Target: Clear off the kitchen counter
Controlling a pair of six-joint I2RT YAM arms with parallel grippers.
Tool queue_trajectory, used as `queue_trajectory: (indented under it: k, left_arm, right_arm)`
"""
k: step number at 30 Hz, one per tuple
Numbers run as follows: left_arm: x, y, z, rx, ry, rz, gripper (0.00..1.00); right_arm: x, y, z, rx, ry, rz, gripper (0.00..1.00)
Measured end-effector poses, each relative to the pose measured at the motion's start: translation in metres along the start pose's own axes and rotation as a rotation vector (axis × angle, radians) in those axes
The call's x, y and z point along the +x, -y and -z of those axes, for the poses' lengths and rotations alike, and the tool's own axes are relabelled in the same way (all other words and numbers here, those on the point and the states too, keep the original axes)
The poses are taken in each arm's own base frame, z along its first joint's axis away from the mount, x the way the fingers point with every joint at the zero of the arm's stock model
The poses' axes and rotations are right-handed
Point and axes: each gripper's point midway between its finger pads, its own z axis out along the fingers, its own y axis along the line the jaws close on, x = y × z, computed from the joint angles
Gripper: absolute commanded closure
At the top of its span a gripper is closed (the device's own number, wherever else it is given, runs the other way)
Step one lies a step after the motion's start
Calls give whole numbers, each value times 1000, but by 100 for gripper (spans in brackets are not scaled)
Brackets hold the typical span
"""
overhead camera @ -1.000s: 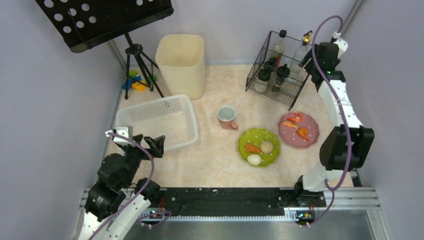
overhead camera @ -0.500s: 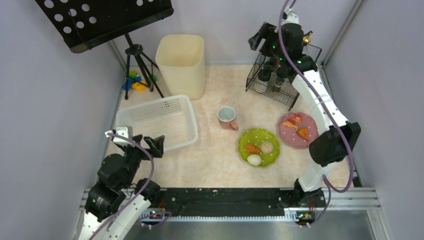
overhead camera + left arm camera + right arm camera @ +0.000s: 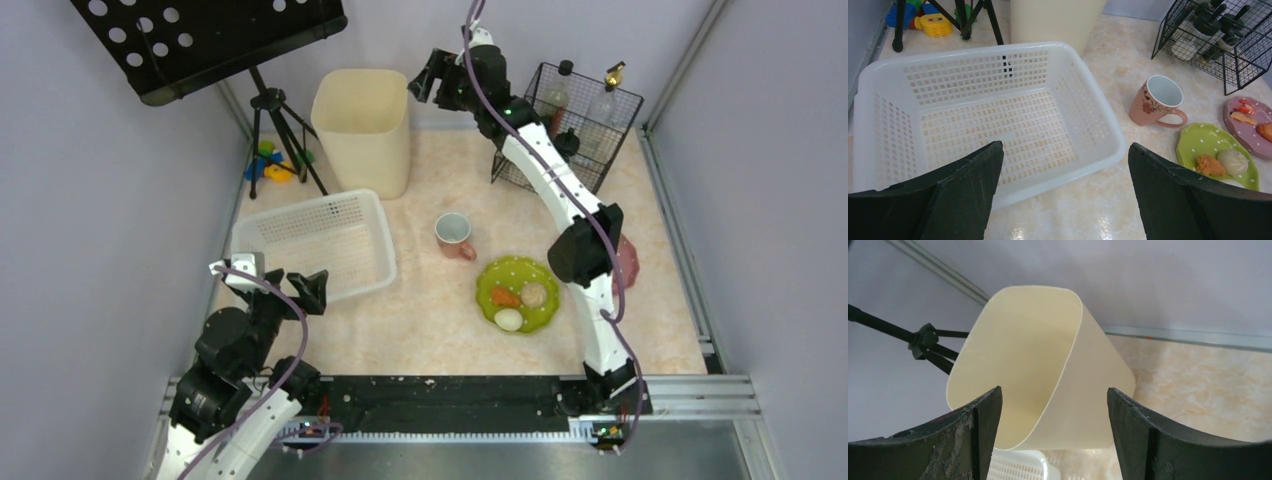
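Note:
The kitchen counter (image 3: 430, 325) is a glossy beige-pink marble surface. On it stand a pink mug (image 3: 455, 236) (image 3: 1157, 101), a green plate (image 3: 498, 275) (image 3: 1198, 137) with three food pieces, and a pink plate (image 3: 628, 262) (image 3: 1243, 102) largely hidden behind the right arm. My left gripper (image 3: 278, 282) (image 3: 1065, 147) hangs open and empty over the near edge of the white basket (image 3: 318, 243) (image 3: 983, 120). High at the back, my right gripper (image 3: 425, 78) (image 3: 1054, 390) is open, holds nothing, and faces the cream bin (image 3: 362, 127) (image 3: 1038, 370).
A black wire rack (image 3: 600, 160) (image 3: 1218, 40) with bottles stands at the back right. A music stand's tripod (image 3: 270, 130) and colourful toys (image 3: 268, 165) sit at the back left. The right arm stretches over the counter's right half.
My right arm has swung from above the wire rack leftward to beside the cream bin, uncovering the rack and covering most of the pink plate. The left arm has not moved.

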Motion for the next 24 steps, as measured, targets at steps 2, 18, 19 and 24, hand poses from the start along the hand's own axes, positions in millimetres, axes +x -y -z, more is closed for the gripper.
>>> queue_trajectory:
  k: [2,18,19,24]
  left_arm:
    - [0,0,0,0,0,0,1]
    - [0,0,0,0,0,0,1]
    - [0,0,0,0,0,0,1]
    - [0,0,0,0,0,0,1]
  right_arm:
    - [15,1,-10,-1,-20,-7,25]
    - [64,-3,-46,-38,-51,-7,29]
    - [64,-3,-46,-38,-50,-6,30]
    - [68,1,-47,-26,-58,4,30]
